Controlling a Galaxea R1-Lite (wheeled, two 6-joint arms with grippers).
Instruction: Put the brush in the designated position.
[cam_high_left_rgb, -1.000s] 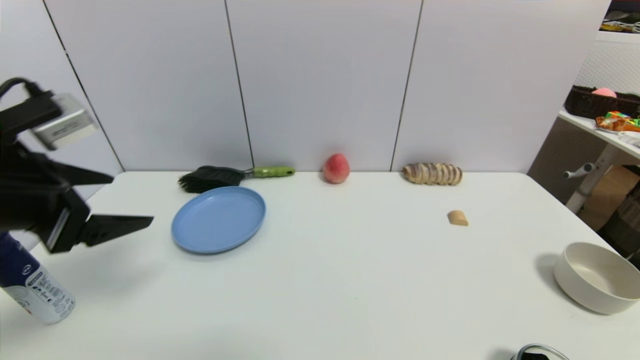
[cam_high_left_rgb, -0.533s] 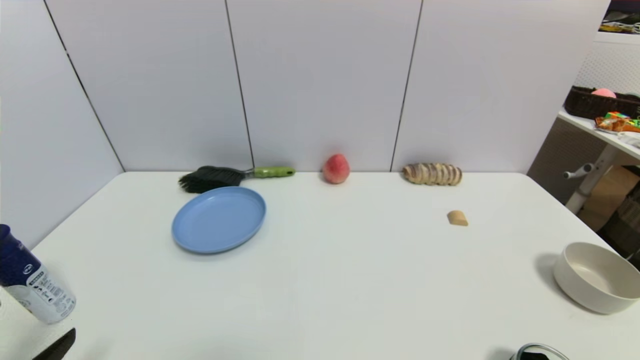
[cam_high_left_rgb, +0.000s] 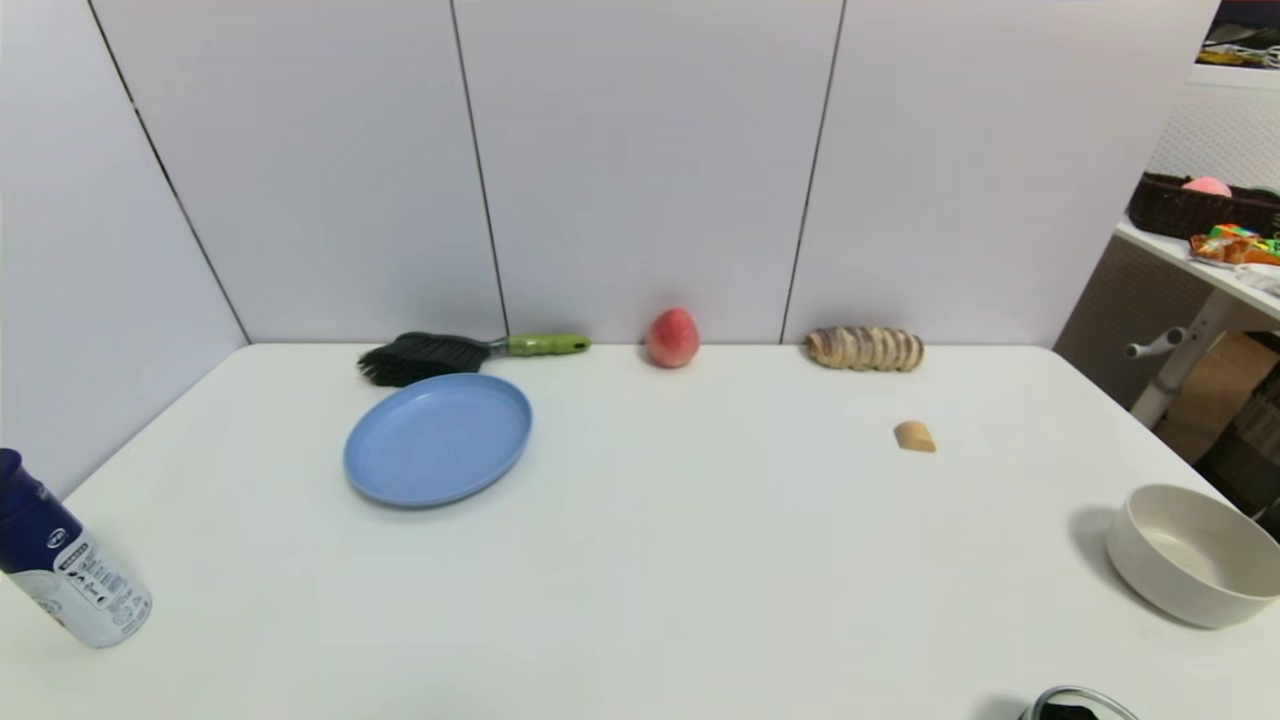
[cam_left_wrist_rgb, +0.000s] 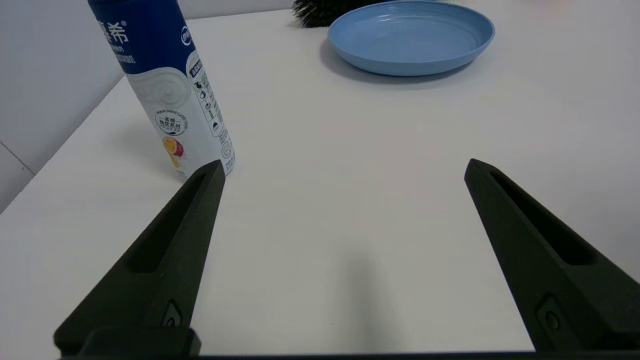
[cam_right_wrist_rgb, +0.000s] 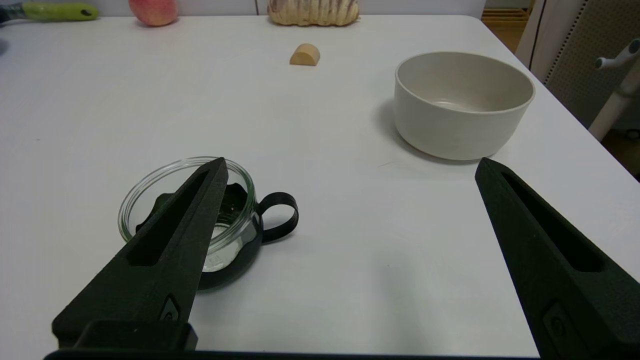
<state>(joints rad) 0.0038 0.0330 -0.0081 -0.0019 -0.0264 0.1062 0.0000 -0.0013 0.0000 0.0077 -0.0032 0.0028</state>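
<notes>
Your brush (cam_high_left_rgb: 470, 353) lies upper left against the wall, touching nothing held; both the left gripper (cam_left_wrist_rgb: 345, 172) and right gripper (cam_right_wrist_rgb: 350, 172) are spread, empty (parked low). Reaching risks nudging the blue plate (cam_high_left_rgb: 437, 437).

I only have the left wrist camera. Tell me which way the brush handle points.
Observer: The brush lies along the back wall behind the blue plate, and its green handle points toward the peach.
Operator: Report the right gripper.
Observer: The right gripper sits low over the front of the table with its jaws open and nothing between them. A glass cup stands just beyond one finger.
Operator: Name what else stands near it.
Observer: A cream bowl stands toward the table's right edge.
</notes>
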